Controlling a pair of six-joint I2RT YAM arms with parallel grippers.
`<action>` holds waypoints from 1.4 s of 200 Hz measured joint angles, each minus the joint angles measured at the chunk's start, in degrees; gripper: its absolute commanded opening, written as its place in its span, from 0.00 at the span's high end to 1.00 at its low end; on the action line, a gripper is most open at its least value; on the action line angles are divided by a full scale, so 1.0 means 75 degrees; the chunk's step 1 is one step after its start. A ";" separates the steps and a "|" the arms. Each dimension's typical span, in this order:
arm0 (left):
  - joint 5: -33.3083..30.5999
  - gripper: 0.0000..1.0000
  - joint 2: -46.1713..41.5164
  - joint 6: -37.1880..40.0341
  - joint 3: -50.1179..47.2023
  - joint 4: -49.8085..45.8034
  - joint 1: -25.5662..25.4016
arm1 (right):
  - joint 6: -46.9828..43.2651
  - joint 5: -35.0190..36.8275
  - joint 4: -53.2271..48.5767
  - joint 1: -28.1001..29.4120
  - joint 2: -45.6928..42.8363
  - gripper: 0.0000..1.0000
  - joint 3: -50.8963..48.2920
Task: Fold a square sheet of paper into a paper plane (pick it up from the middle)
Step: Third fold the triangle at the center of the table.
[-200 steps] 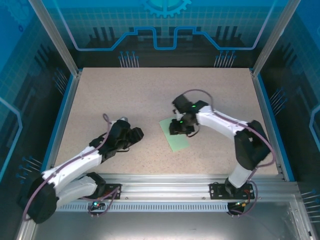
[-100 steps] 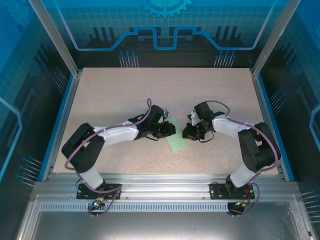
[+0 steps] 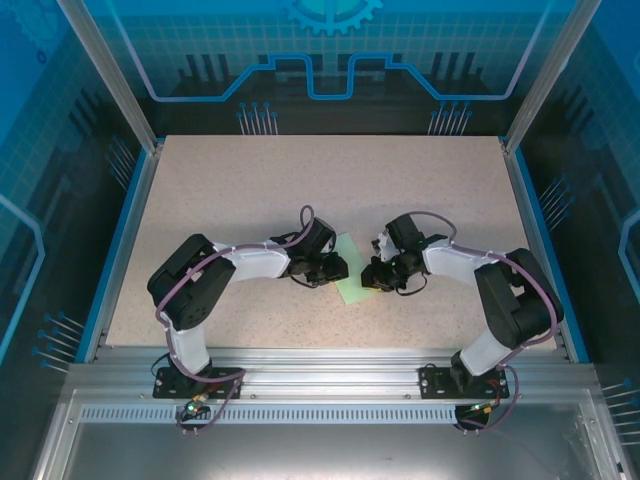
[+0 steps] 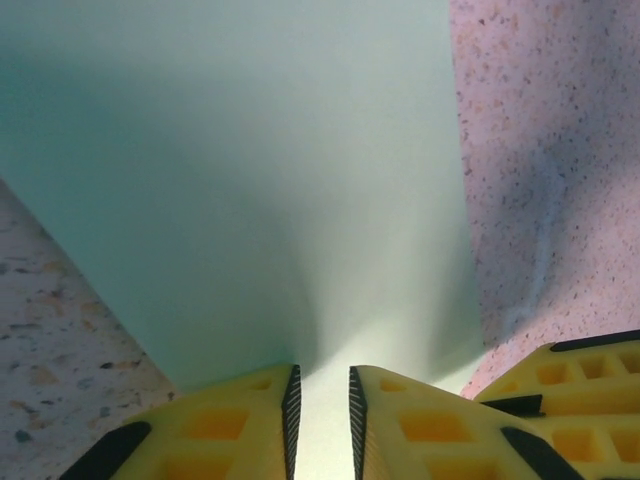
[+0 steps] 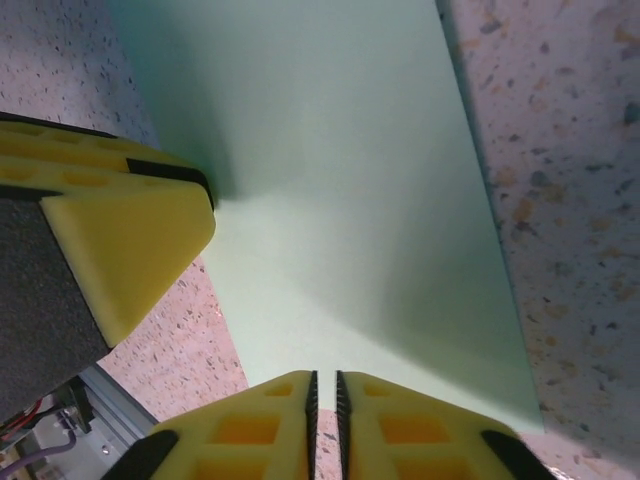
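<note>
The left gripper (image 4: pixel 320 425) has its yellow fingers (image 4: pixel 235 425) drawn nearly together, with only a thin slot between the dark pads, and the near edge of the square sheet of paper (image 4: pixel 250 170) runs into that slot, but it is not yet pinching the sheet. The right gripper (image 5: pixel 325 425) is likewise pressed close, its two pads almost meeting on the opposite edge of the same sheet. In each wrist view a yellow finger of the other gripper shows at the side, low against the paper's border. The sheet is pale mint-green, plain and unmarked, with a smooth matte surface and clean straight edges. In front of the left fingers it lifts into a soft rounded ridge that fades out into flat paper farther away, brighter along the crest and shadowed on either flank. In the right wrist view it looks flatter, darkened by shadow towards the far end. From above, the sheet lies on the speckled beige table (image 3: pixel 250 180), a little nearer than its middle, between the two grippers, which face each other across it with both arms reaching inward.
</note>
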 measured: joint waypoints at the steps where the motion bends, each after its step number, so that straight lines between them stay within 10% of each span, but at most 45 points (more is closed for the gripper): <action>1: 0.0000 0.75 0.0000 0.0009 0.0000 -0.0003 0.0000 | 0.0006 0.0006 -0.0003 0.0000 0.0000 0.80 0.0000; 109: -0.0385 0.51 -0.0766 0.0495 -0.0350 -0.0335 0.0006 | -0.0256 0.0606 -0.0332 -0.0408 0.0586 0.70 0.0568; 210: -0.0603 0.73 -0.0542 0.0440 -0.0434 -0.0425 0.0259 | -0.0309 -0.0146 0.0108 -0.0399 0.0516 0.70 0.0131; 280: -0.0510 0.69 -0.0213 0.0804 0.0085 -0.0493 0.0315 | 0.0023 -0.0545 0.0423 -0.0219 -0.0012 0.71 -0.0490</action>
